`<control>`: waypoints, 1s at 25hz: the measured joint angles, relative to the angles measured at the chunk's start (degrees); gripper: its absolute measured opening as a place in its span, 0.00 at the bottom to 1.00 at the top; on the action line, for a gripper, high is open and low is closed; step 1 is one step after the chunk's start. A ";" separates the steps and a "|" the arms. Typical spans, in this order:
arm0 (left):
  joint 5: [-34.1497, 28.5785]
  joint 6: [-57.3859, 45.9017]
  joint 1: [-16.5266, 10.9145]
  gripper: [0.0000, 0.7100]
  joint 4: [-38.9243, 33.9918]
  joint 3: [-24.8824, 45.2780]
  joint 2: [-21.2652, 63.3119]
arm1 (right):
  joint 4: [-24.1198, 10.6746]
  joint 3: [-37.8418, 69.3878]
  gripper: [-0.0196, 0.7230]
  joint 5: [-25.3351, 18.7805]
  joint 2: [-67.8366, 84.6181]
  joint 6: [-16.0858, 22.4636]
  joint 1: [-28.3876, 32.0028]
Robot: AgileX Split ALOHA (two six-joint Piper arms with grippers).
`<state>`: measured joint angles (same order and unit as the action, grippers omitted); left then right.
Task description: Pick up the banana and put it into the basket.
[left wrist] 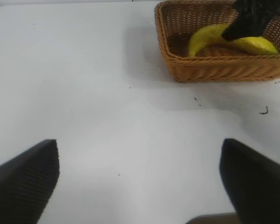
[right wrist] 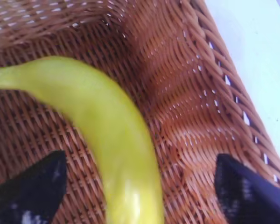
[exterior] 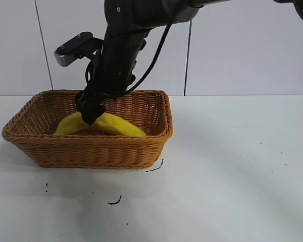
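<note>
Banana — between right gripper fingers

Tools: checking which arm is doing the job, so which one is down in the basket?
The right tool, inside the basket with its fingers open either side of the banana. The left tool hovers over bare table.

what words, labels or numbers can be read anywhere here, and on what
None: no readable text shows in any view.
The basket carries no tag, and the banana in it has no sticker on the side that shows.
The right hand in the basket and the left hand over the table show no lettering.
The dark specks on the table are marks, not writing.
</note>
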<state>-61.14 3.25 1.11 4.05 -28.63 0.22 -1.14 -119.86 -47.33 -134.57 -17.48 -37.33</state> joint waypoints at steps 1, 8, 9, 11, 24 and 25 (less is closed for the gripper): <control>0.00 0.00 0.00 0.98 0.00 0.00 0.00 | 0.13 -0.38 0.91 -1.46 0.81 1.95 0.33; 0.05 0.00 0.00 0.98 0.00 0.00 0.00 | 1.14 -3.30 0.91 -11.04 2.14 14.41 6.94; 0.05 0.00 0.00 0.98 0.00 0.00 0.00 | 1.59 -3.30 0.91 -11.87 2.14 14.98 8.44; 0.05 0.00 0.00 0.98 0.00 0.00 0.00 | 1.96 -3.30 0.91 -13.48 2.14 16.43 11.40; 0.05 0.00 0.00 0.98 0.00 0.00 0.00 | 2.15 -3.30 0.91 -22.02 2.14 19.46 30.80; 0.05 0.00 0.00 0.98 0.00 0.00 0.00 | 2.15 -3.30 0.91 -22.02 2.14 19.48 31.75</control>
<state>-61.09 3.25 1.11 4.05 -28.63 0.22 1.00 -123.16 -69.35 -132.43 2.00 -5.58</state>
